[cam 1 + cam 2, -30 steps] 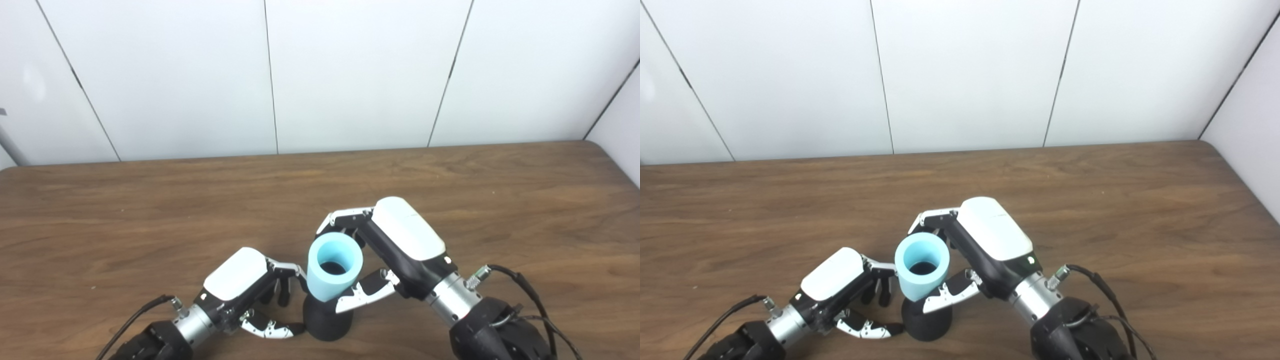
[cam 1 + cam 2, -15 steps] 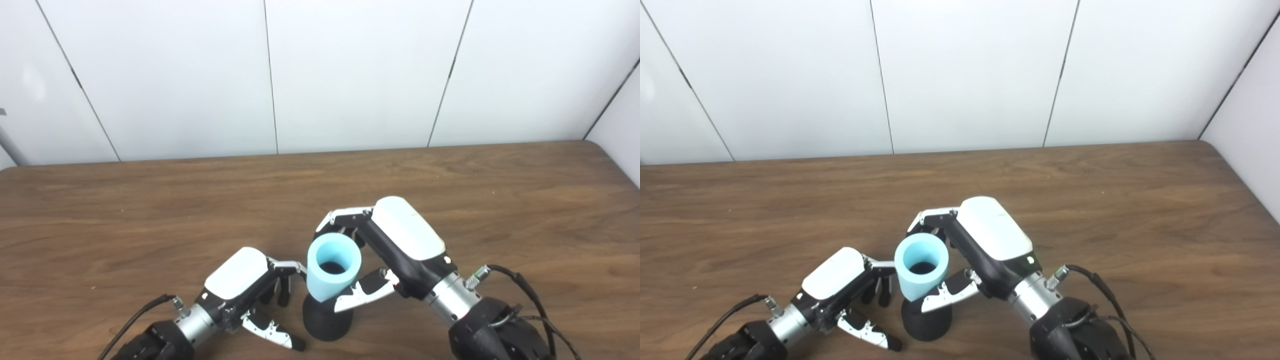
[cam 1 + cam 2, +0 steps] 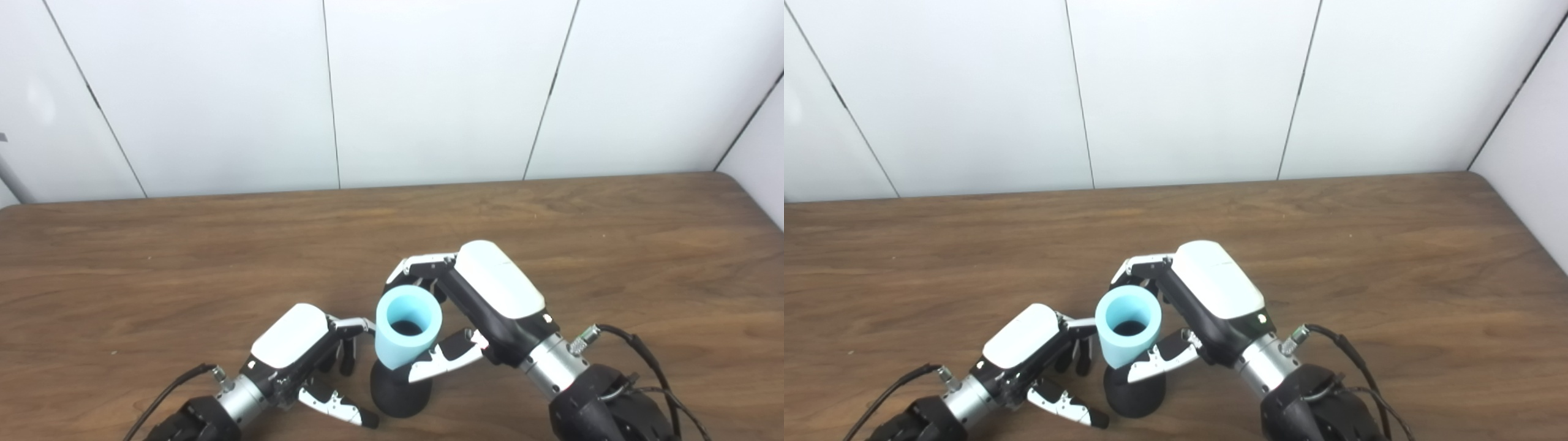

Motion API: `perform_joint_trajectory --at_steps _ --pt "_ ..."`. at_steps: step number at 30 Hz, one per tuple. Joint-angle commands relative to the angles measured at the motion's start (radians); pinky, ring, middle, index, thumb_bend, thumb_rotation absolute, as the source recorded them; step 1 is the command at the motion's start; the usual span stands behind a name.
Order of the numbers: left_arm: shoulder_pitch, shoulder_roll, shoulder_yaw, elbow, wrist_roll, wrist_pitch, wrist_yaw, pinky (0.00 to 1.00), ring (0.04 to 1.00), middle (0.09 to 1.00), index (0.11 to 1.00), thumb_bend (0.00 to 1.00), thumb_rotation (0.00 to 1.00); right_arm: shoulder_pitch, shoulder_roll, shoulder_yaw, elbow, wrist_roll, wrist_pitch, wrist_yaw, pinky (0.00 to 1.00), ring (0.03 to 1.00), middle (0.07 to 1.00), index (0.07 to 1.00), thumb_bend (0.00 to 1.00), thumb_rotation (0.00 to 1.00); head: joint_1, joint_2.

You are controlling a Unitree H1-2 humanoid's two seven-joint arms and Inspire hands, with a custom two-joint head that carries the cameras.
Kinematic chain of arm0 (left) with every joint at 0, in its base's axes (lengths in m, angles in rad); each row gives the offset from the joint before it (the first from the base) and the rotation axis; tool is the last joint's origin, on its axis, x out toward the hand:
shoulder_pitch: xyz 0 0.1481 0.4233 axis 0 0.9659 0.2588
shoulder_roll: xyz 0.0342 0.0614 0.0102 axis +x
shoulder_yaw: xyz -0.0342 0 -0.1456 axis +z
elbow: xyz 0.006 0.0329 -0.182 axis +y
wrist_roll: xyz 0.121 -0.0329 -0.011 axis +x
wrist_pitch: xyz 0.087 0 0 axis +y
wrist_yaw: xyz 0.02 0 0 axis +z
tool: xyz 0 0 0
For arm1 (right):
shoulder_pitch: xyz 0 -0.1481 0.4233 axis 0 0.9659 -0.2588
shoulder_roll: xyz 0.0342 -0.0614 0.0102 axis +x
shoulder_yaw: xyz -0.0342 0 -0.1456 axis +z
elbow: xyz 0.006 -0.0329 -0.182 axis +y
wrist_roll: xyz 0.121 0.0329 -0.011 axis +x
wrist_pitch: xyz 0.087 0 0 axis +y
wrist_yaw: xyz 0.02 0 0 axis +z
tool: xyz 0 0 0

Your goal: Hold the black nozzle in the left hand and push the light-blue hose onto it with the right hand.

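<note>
The black nozzle (image 3: pixel 399 394) stands upright on the wooden table (image 3: pixel 184 257) near the front edge. The light-blue hose (image 3: pixel 407 328), a short open tube, sits over the nozzle's top, tilted slightly left. My right hand (image 3: pixel 474 306) is shut on the hose, fingers behind it and thumb in front. My left hand (image 3: pixel 306 355) is just left of the nozzle with its fingers and thumb spread apart; it holds nothing, and its thumb tip lies on the table close to the nozzle's base.
White wall panels (image 3: pixel 429 92) rise behind the table's far edge. A black cable (image 3: pixel 637 349) runs from my right wrist, and another (image 3: pixel 177 383) from my left wrist.
My left hand has stayed about where it was beside the nozzle: its thumb opened slightly and is still close to the base. The right hand and the hose have barely moved.
</note>
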Motion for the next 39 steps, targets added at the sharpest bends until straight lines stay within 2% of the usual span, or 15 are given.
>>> perform_joint_trajectory --at_steps 1,9,14,23,30,39 --pt "0.032 0.006 -0.021 0.019 0.035 0.006 -0.037 0.59 0.656 0.696 0.694 1.00 0.43 -0.017 0.005 -0.004 -0.028 0.001 -0.004 -0.008 0.38 0.492 0.557 0.564 1.00 0.30 0.000 0.001" --pt "0.038 -0.008 -0.019 0.038 0.065 -0.018 0.014 0.59 0.648 0.690 0.687 1.00 0.44 -0.015 0.006 -0.002 -0.029 0.000 -0.004 -0.008 0.38 0.487 0.554 0.563 1.00 0.30 0.009 -0.007" --pt "0.041 -0.018 -0.017 0.052 0.090 -0.037 0.057 0.58 0.629 0.673 0.672 1.00 0.41 -0.016 0.002 -0.004 -0.023 0.005 -0.011 -0.016 0.38 0.489 0.555 0.561 1.00 0.30 0.012 -0.013" --pt "0.048 -0.031 -0.016 0.048 0.135 -0.034 0.093 0.57 0.617 0.659 0.661 1.00 0.41 -0.019 -0.003 -0.004 -0.023 0.012 -0.012 -0.014 0.37 0.489 0.559 0.568 1.00 0.30 0.018 -0.011" --pt "0.056 -0.048 -0.013 0.034 0.173 -0.013 0.110 0.58 0.618 0.652 0.657 0.99 0.42 -0.020 -0.002 -0.004 -0.024 0.011 -0.012 -0.012 0.38 0.490 0.558 0.566 1.00 0.29 0.019 -0.009" --pt "0.065 -0.076 -0.016 0.011 0.222 0.043 0.109 0.59 0.621 0.662 0.669 0.99 0.49 -0.021 -0.004 -0.005 -0.024 0.012 -0.007 -0.005 0.38 0.493 0.560 0.570 1.00 0.32 0.021 -0.011"
